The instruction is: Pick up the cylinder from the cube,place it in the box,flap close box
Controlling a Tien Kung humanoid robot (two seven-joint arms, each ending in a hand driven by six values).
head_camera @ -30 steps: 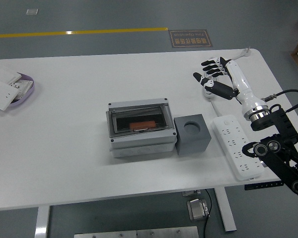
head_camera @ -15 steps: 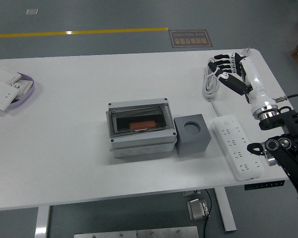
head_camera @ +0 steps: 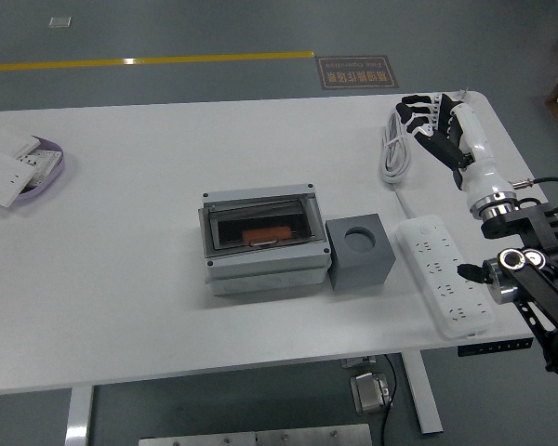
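Observation:
A grey cube [head_camera: 361, 251] with an empty round hole in its top stands mid-table. Touching its left side is a grey box [head_camera: 263, 240] with its clear flap shut. An orange object [head_camera: 268, 232] lies inside the box under the flap. My right hand [head_camera: 428, 116] is empty, fingers half curled toward the thumb, above the table's far right corner, well away from the cube and box. My left hand is out of view.
A white power strip [head_camera: 444, 274] lies right of the cube, its coiled cable [head_camera: 394, 149] under my right hand. A purple dish [head_camera: 23, 165] of white sockets sits at the far left edge.
My right hand has moved back and to the right, away from the cube, toward the table's far right corner. The fingers have curled in toward the thumb. The box and cube have not moved.

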